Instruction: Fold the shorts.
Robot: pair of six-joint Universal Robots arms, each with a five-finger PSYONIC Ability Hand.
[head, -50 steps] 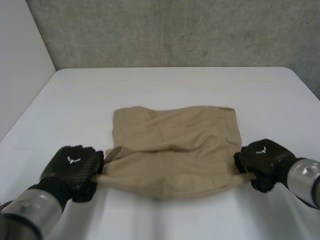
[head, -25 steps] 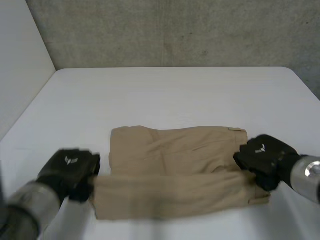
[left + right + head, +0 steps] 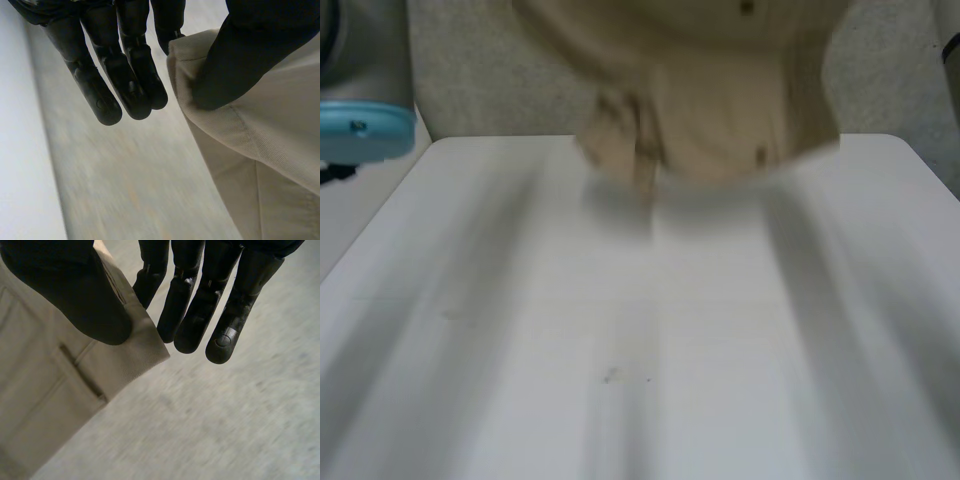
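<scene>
The beige shorts (image 3: 710,90) hang in the air above the far half of the white table (image 3: 640,340), spread wide, with their lower edge just over the table's back edge. In the left wrist view my left hand (image 3: 125,75) pinches a hemmed corner of the shorts (image 3: 260,150) between thumb and fingers. In the right wrist view my right hand (image 3: 200,305) pinches a waistband corner of the shorts (image 3: 60,390), beside a belt loop, under its thumb.
My left arm's light-blue cap (image 3: 365,130) is raised at the table's far left corner. A grey concrete wall (image 3: 470,80) stands behind the table. The shorts' shadow falls on the far part of the tabletop.
Both hands have gone up fast with the shorts. The shorts have left the table, where they lay half folded, and now hang spread in the air.
</scene>
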